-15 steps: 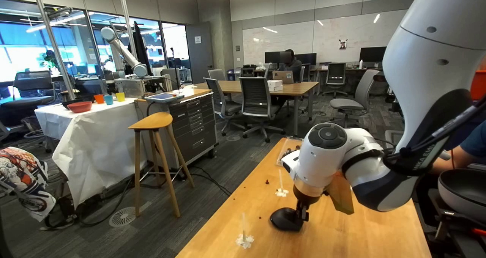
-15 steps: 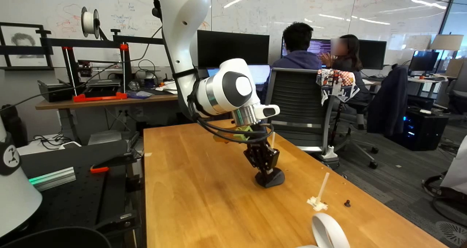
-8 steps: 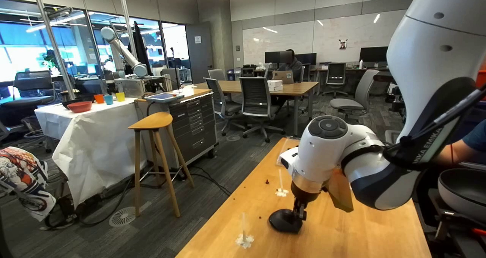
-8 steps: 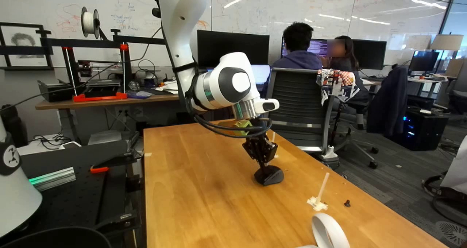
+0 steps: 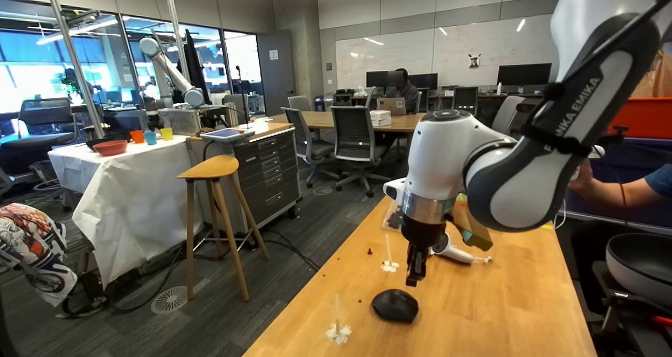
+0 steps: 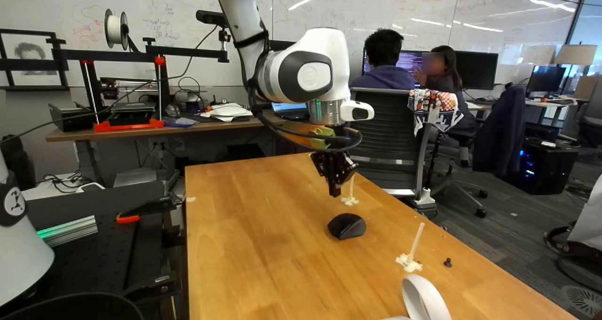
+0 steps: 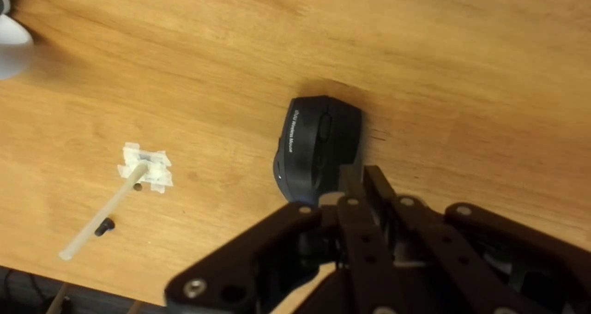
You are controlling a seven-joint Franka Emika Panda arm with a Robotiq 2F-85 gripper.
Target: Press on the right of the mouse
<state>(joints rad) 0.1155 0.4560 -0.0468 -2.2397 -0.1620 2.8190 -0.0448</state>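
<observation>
Ends in a closed, or nearly closed, gripper (image 7: 363,180), holding nothing and touching nothing. Close below, shows the mouse (image 7: 314,147) lying flat on the wooden table (image 5: 488,320), pointing its scroll wheel (image 7: 325,127) away from the gripper in the wrist view. If lowered straight from here, might strike too far back for the right button (image 7: 346,120). Could also skid off sideways, or shove the whole mouse along the table, if pressed at a slant. Farther out, risks clipping the upright stick (image 7: 104,210) or the white object (image 7: 13,51) on a wide swing.
</observation>
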